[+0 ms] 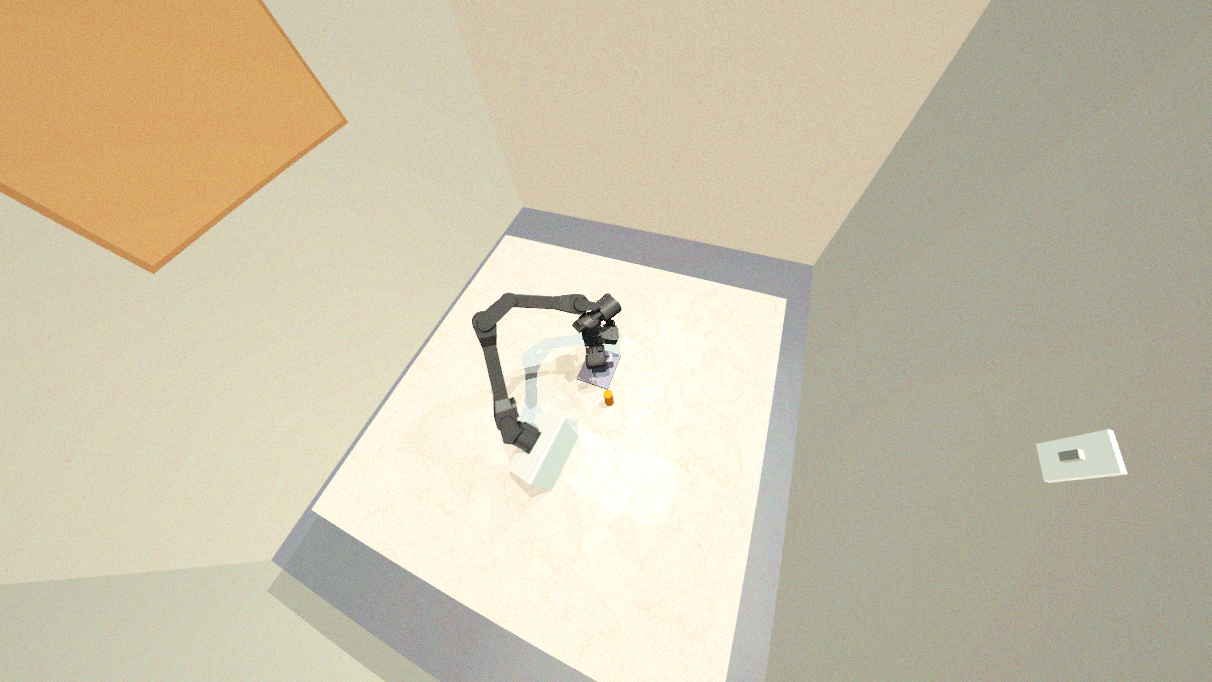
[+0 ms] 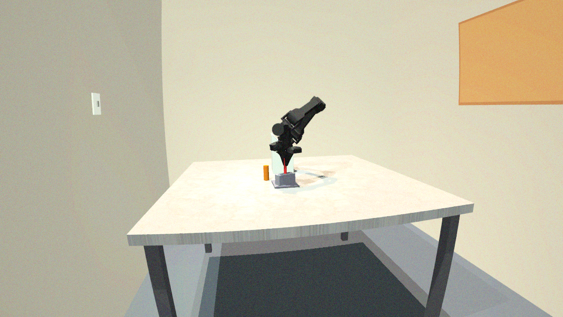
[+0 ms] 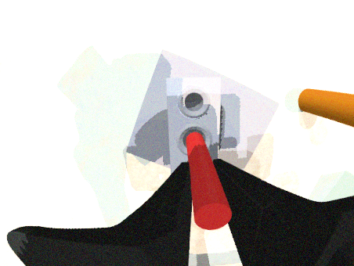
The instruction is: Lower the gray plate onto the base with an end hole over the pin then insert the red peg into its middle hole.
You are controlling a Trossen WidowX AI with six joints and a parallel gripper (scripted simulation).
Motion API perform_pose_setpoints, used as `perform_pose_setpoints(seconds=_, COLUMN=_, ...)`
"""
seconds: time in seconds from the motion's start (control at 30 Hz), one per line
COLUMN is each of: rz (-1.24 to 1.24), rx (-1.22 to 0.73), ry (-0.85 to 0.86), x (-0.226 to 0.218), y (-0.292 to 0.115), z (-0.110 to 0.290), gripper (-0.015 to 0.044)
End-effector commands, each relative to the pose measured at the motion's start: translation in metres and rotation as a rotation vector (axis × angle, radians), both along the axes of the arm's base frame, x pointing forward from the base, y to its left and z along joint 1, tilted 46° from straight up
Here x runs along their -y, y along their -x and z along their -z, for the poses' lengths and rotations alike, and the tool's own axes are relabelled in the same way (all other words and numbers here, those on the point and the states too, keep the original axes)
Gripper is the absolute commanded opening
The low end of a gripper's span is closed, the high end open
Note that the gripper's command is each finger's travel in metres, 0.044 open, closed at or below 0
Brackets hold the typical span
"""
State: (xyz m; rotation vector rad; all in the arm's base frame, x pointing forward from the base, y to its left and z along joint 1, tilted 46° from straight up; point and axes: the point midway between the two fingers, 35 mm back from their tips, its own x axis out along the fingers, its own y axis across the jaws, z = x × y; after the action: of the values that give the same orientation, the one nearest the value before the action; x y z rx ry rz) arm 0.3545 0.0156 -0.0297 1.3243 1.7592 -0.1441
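My gripper (image 3: 201,167) (image 2: 284,159) (image 1: 597,356) is shut on the red peg (image 3: 206,185) (image 2: 284,167) and holds it upright over the gray plate (image 3: 177,133) (image 2: 285,179). The plate lies on the pale square base (image 3: 250,107) (image 2: 289,185) (image 1: 614,370). In the wrist view the peg's lower tip sits at the mouth of the plate's nearer hole (image 3: 195,137). A second hole (image 3: 193,100) lies open just beyond it. How deep the tip reaches is hidden.
An orange cylinder (image 1: 607,396) (image 2: 265,172) (image 3: 328,106) stands on the table (image 2: 354,197) close beside the base. The arm's pale mount block (image 1: 546,453) sits toward the table's near side in the overhead view.
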Motion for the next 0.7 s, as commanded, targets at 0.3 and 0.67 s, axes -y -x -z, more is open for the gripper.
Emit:
perform_pose_setpoints(seconds=0.3, rz=0.001, rx=-0.003, ry=-0.002, x=0.0000, y=-0.0001, z=0.0024, gripper=0.0000)
perform_pose_setpoints(seconds=0.67, rz=0.001, rx=0.001, ry=0.000, x=0.0005, y=-0.0006, z=0.0015, gripper=0.0000)
